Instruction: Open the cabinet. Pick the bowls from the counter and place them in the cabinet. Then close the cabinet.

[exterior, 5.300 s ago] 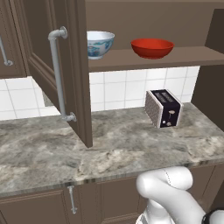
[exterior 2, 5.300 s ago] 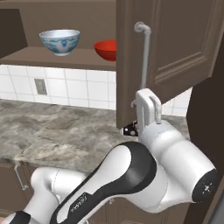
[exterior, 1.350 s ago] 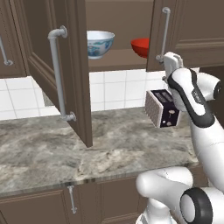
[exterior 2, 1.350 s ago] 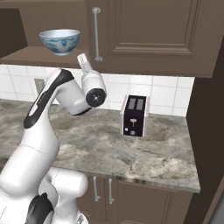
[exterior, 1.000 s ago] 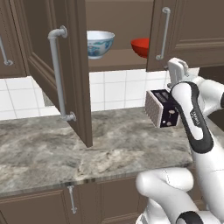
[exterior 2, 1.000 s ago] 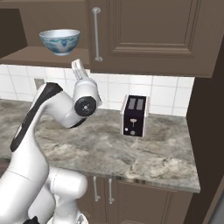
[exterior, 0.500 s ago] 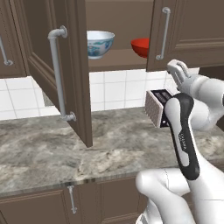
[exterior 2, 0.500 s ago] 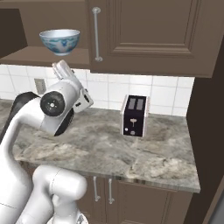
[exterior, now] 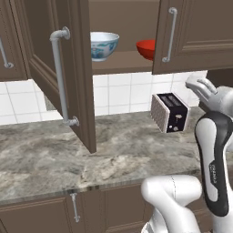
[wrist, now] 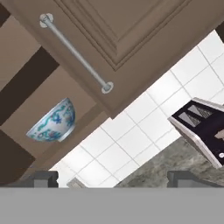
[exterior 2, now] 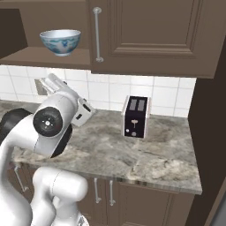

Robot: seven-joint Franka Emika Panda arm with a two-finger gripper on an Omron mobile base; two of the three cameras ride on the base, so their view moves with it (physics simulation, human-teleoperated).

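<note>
The cabinet's left door (exterior: 41,54) stands swung wide open, while its right door (exterior: 200,32) lies across the right half of the opening. On the shelf inside sit the white and blue bowl (exterior: 103,45) and the red bowl (exterior: 146,49), the red one half hidden behind the right door's edge. My gripper (wrist: 113,179) is open and empty, its fingertips (wrist: 41,178) wide apart, and it looks up at the right door's bar handle (wrist: 74,52) and the blue-patterned bowl (wrist: 52,122). The arm (exterior: 214,150) hangs back over the counter (exterior: 45,154), well clear of the cabinet.
A black and silver toaster (exterior: 170,111) stands on the counter against the white tiled wall. The open left door's long handle (exterior: 59,77) juts out over the counter's left half. Low cabinets with short handles (exterior: 73,207) run beneath the counter.
The right door, wide open several seconds ago, now covers the right half. Over the last second the arm has drawn back and down from that door, gripper staying open.
</note>
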